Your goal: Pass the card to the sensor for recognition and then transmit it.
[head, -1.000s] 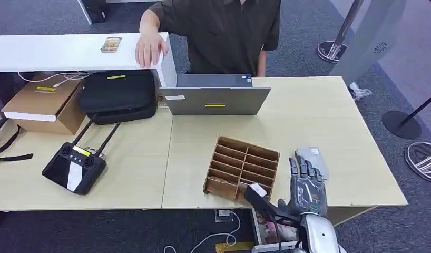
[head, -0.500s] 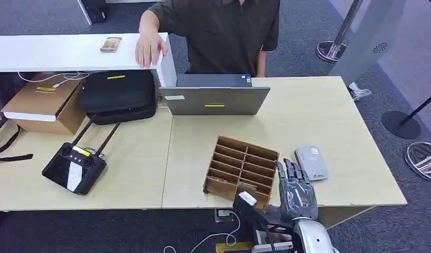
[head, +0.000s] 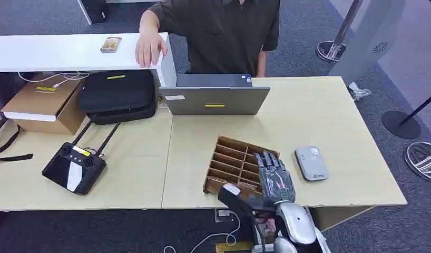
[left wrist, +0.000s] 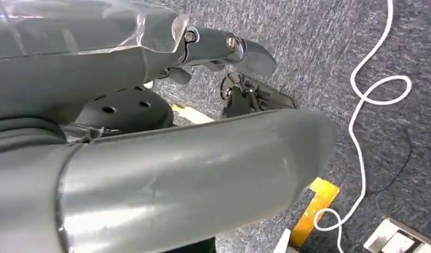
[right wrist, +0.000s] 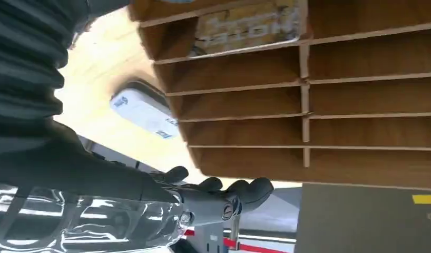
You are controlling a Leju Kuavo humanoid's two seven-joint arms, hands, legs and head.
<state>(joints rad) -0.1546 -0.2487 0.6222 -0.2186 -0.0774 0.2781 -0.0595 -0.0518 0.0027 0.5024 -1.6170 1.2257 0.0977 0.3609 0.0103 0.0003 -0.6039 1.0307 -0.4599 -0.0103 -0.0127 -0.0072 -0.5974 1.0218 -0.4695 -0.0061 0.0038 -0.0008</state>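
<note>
Head view, right hand: the right hand (head: 275,179) hangs over the right end of the wooden card rack (head: 241,167), fingers stretched forward and apart, nothing in its grasp.
Head view, arm pose: the silver forearm rises from below the near worktop (head: 319,116) edge, back of the hand up, thumb out to the left over the rack's near corner.
Head view, sensor: the small grey sensor (head: 311,163) lies flat on the worktop just right of the rack, apart from the hand.
Head view, card: a card lies in a near slot of the rack, close to the thumb, mostly hidden by the hand.
Head view, surroundings: a grey laptop (head: 215,95) sits behind the rack; a black controller (head: 74,167), a black case (head: 117,96) and a cardboard box (head: 43,103) lie far left. A person (head: 218,31) stands behind, one hand on a white shelf (head: 71,51).
Left wrist view, left hand: the left hand (left wrist: 224,50) hangs above grey carpet with a white cable (left wrist: 371,100); fingers loosely extended, holding nothing.
Right wrist view, card: the card (right wrist: 245,23) lies in one compartment of the rack, well clear of the fingertips (right wrist: 250,191).
Right wrist view, hand pose: dark fingers are spread beside the rack's edge, touching no card; the sensor shows beyond on the pale worktop.
</note>
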